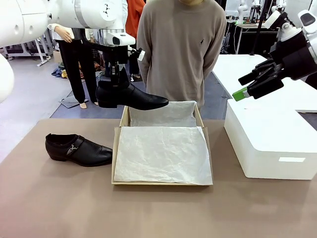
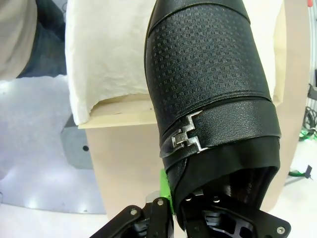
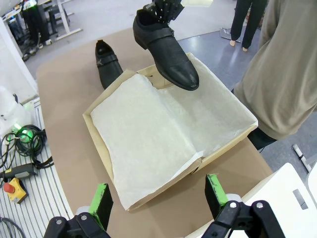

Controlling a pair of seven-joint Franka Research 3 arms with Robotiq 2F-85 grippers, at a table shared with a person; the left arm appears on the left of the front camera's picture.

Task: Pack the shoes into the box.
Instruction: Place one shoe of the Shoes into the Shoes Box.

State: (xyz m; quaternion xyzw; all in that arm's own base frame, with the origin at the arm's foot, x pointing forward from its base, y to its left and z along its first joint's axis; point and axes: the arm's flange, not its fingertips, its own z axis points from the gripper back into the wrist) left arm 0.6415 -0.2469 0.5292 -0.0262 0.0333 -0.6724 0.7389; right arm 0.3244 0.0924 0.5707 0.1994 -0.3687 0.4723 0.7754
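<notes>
Pinching the side collar of one shoe (image 1: 132, 97), the left gripper (image 1: 118, 74) has one finger down inside the opening. The other finger sits outside, its green pad (image 2: 164, 187) pressed against the leather just below the buckle (image 2: 185, 138). That shoe hangs clear of the table (image 1: 49, 203), roughly level. Its pointed toe reaches over the far-left corner of the box (image 1: 126, 117), while the heel looks to be outside the rim.

Since the hold is only at the collar, I judge that the long toe could swing or dip. The carry should be slow, with no sudden turn of the wrist. Bring the shoe further across until the heel has also passed the cardboard wall. Then turn it to lie along one side, leaving room for its partner. Lower it until the sole bears on the tissue paper (image 1: 161, 154), which is loose and crinkled and will give a little. Part the fingers only after that, and lift straight up so the inner finger does not drag the collar.

The other shoe (image 1: 78, 149) lies on the table just left of the box, toe toward it. The right gripper (image 3: 158, 196) has its fingers spread wide on nothing, and is held up above the white box (image 1: 270, 144), well apart from the work. A person (image 1: 181, 49) stands just behind the far end of the box, so the arm's path should stay low and short of them
</notes>
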